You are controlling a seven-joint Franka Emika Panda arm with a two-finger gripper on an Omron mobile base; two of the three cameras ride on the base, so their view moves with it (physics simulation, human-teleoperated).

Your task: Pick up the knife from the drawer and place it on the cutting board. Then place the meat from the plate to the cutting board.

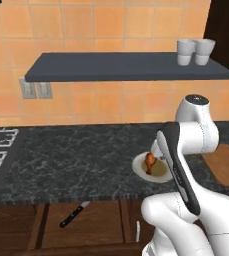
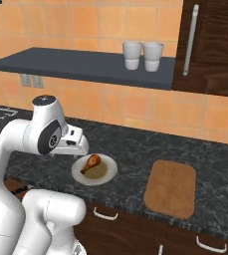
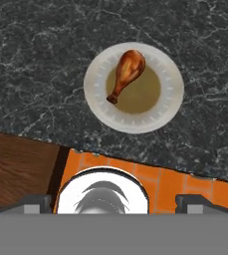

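A: Nearest to the base, the drawer (image 1: 81, 225) stands pulled out below the worktop (image 1: 76, 155), and the knife (image 1: 74, 214) lies flat on its lighter floor, blade tip pointing up toward the worktop edge.

B: And the end effector (image 3: 113, 201)?

A: Spread wide, nothing between the fingertips. In the hand view it looks down on the plate (image 3: 172, 87), well above it, not at the drawer.

B: How would you take the knife?

A: By the black handle, I'd judge. It's thicker than the blade and less slick; the knife looks slim, stiff and light, lying low, so the fingers must come down close to the drawer floor and straddle the handle crosswise.

B: Farther back?

A: The meat (image 3: 127, 73) rests on the plate, bone end toward the rim. Glossy, so probably slippery; grip the fat rounded end. The cutting board (image 2: 170, 188) lies bare, to the right of the plate.
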